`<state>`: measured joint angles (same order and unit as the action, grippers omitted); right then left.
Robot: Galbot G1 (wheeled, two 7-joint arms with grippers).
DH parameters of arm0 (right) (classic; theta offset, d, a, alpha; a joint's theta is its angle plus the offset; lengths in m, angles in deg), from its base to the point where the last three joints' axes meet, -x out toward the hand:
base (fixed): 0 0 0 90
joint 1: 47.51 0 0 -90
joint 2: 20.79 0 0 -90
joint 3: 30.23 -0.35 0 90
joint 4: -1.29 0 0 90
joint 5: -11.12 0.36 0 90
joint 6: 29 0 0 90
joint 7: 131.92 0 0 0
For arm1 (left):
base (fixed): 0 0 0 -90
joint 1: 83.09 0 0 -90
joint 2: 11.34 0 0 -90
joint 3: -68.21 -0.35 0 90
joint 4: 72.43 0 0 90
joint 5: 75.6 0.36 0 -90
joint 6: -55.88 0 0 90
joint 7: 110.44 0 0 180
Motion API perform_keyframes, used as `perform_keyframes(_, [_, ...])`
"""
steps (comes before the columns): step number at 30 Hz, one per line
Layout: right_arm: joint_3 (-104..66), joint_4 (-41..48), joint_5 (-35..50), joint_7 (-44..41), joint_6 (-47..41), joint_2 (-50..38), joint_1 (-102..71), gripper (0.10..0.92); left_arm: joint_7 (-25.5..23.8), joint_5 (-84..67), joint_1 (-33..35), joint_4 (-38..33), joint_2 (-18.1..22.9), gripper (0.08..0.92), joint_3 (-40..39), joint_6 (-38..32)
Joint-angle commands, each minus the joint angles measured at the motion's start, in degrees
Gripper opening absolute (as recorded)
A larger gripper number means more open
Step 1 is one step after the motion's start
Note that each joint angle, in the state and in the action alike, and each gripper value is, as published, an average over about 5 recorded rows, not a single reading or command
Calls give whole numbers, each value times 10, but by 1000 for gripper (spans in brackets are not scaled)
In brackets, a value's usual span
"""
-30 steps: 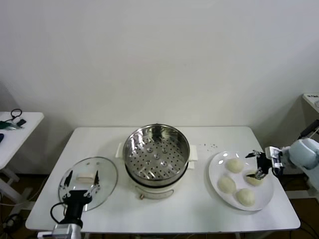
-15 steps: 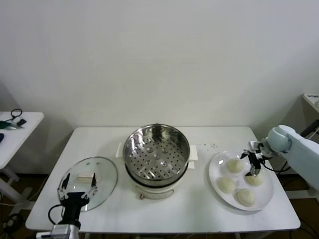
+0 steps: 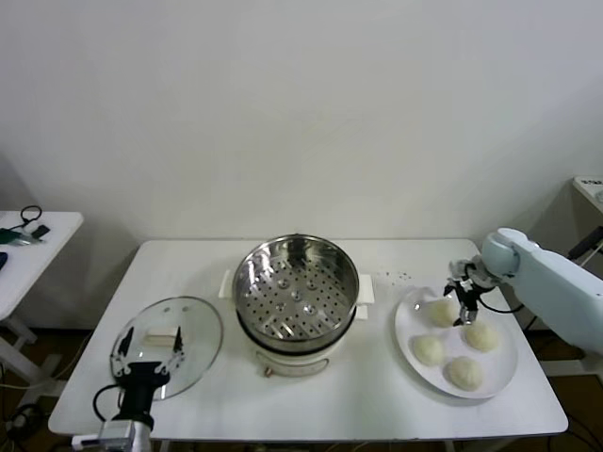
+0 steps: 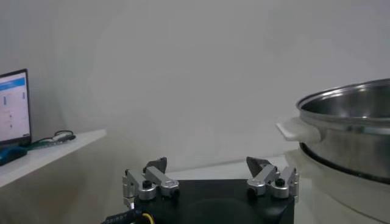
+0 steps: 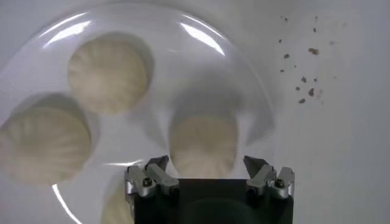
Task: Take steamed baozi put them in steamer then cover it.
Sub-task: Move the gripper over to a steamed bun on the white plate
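Since a second ago the right tool (image 3: 464, 303) has swung inward from the plate's outer edge and now hangs over the plate's inner part, fingers spread and holding nothing, straddling the bun at the back. Four round cream-white steamed baozi (image 5: 204, 145) lie pleats-up on the flat white round plate (image 3: 407, 325) at the right of the white surface (image 3: 396, 395). At centre stands the shiny steel steamer (image 3: 296, 282), uncovered. Left tool (image 3: 148, 377) hovers spread, empty, over the clear glass lid (image 3: 198, 325).
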<state>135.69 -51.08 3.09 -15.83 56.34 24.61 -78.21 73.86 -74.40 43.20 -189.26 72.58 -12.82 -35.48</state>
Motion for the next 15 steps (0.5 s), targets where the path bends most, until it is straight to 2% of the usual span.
perform_keyframes(1, [13, 31, -3, -2, 5, 25, 11, 823, 0, 0, -4, 6, -1, 823, 1, 1])
perform_keyframes(5, [14, 38, -4, -5, 9, 30, 13, 804, 0, 0, -6, 7, -2, 823, 2, 2])
perform_keyframes(15, [36, 36, 4, -18, 17, 25, 25, 691, 0, 3, -5, 9, -9, 823, 11, 3])
